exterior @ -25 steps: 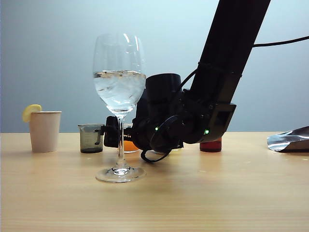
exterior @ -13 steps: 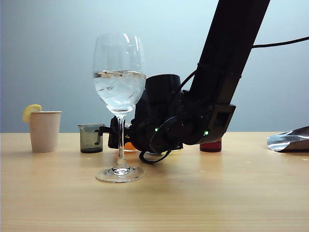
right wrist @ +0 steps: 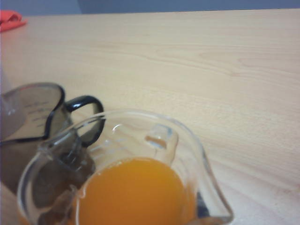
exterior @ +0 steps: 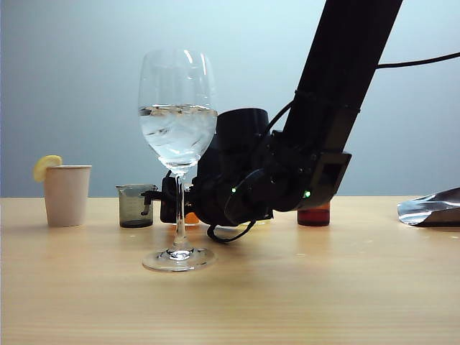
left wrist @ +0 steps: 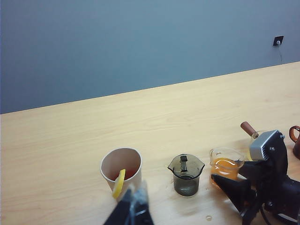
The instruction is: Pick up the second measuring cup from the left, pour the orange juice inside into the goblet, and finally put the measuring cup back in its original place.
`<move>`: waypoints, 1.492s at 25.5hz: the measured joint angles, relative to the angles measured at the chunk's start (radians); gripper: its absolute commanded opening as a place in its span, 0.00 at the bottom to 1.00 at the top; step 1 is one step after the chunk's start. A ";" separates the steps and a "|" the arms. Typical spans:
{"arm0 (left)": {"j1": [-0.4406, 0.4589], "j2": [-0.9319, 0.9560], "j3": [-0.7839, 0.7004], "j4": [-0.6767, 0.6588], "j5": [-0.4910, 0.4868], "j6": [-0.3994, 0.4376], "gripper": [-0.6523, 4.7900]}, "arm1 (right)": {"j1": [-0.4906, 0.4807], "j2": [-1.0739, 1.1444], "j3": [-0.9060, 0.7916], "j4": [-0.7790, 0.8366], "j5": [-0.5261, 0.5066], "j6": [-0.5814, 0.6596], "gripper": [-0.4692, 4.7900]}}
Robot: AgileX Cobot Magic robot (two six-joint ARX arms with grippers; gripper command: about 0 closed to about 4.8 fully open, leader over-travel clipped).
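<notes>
- A pale wooden bench point(exterior: 302, 287) stands before a plain grey-blue wall.
- The goblet point(exterior: 177, 151), a tall clear wine glass, stands upright near the front of the bench in the exterior view. Its bowl holds clear liquid, with what looks like ice.
- Behind the goblet, the right arm point(exterior: 338, 86) slopes down from the upper right, and its right end effector point(exterior: 171, 200) sits low, just above the bench.
- The second measuring cup from the left point(right wrist: 126, 173) is a small clear glass cup with a pour lip. It stands in the row of cups behind the goblet and is mostly hidden in the exterior view.
- The orange juice point(right wrist: 136, 190) fills the lower part of that cup, bright and opaque.
- In the left wrist view, the right end effector's dark fingers point(left wrist: 234, 187) reach the side of the juice cup point(left wrist: 226, 164). They seem to bracket it, but no view shows clearly whether they pinch the glass.
- Just beside the juice cup stands a smoky grey cup point(left wrist: 186, 174) with a dark handle.
- Further along the row is a beige paper cup point(left wrist: 121, 171) with a lemon slice point(left wrist: 119, 183) on its rim.
- On the far side of the arm, a cup of dark red-brown liquid point(exterior: 314, 214) stands on the bench.
- A crumpled silver foil piece point(exterior: 431, 208) lies at the right edge of the exterior view.
- The left end effector point(left wrist: 133, 211) hovers above the bench near the paper cup. Only its dark tips show, lying close together, and it holds nothing.
</notes>
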 measured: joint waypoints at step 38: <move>0.000 0.000 0.000 0.010 0.000 0.021 0.11 | -0.077 -0.185 -0.006 -0.106 -0.102 -0.073 0.57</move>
